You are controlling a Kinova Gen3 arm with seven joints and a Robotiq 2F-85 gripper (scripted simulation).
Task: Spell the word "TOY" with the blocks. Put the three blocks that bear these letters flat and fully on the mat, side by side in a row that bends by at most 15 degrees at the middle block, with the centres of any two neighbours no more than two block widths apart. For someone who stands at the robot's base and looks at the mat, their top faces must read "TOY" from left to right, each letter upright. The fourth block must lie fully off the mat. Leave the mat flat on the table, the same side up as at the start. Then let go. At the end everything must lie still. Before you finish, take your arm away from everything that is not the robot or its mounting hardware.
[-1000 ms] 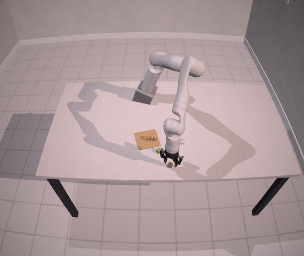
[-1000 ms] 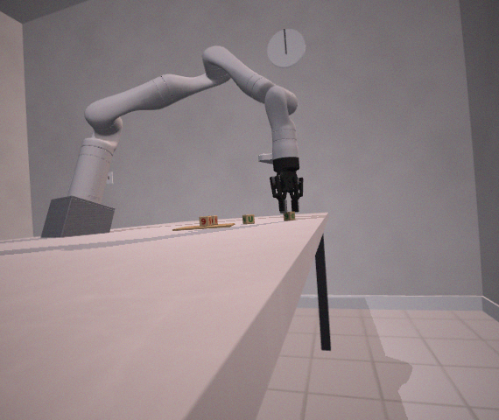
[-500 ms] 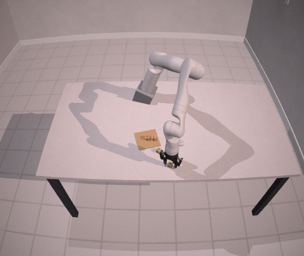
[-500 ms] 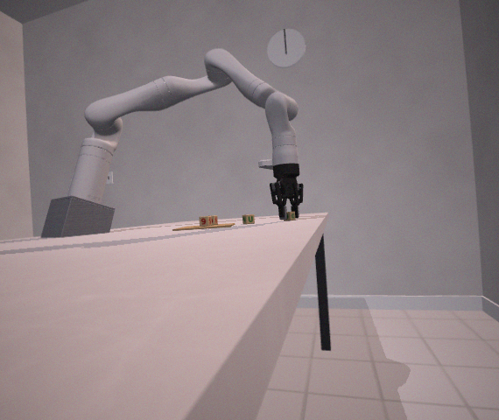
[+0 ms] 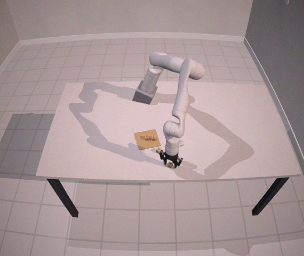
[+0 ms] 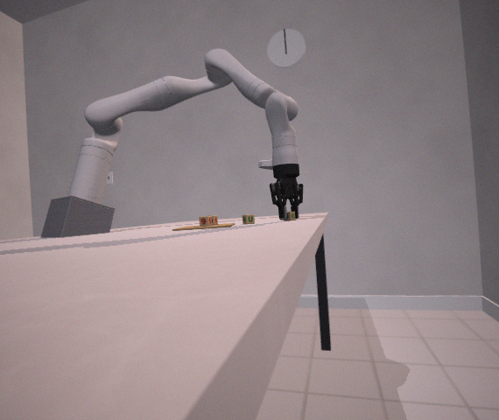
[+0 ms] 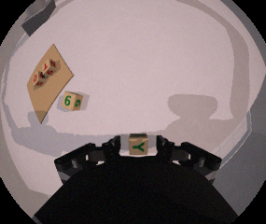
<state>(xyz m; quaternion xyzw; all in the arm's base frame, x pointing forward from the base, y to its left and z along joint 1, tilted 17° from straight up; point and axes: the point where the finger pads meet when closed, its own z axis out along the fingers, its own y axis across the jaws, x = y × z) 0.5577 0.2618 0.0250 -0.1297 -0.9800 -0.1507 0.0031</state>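
Note:
The mat (image 5: 142, 145) (image 6: 186, 228) (image 7: 46, 100) lies flat on the table. The red T block (image 5: 153, 136) (image 7: 49, 67) and the red O block (image 5: 147, 136) (image 7: 38, 79) stand close side by side on it, T on the left as seen from the base. The green Y block (image 5: 170, 164) (image 6: 291, 215) (image 7: 138, 144) sits on the table, Y face up. My gripper (image 5: 170, 165) (image 6: 288, 215) (image 7: 138, 141) is open and low around it, a finger on each side; gaps show on both sides in the wrist view.
A block with green marks (image 5: 158, 150) (image 6: 248, 219) (image 7: 69, 100) lies on the table off the mat, between the mat and my gripper. The table's front edge (image 5: 171, 180) is close beyond the Y block. The robot's base (image 5: 144, 96) stands behind the mat.

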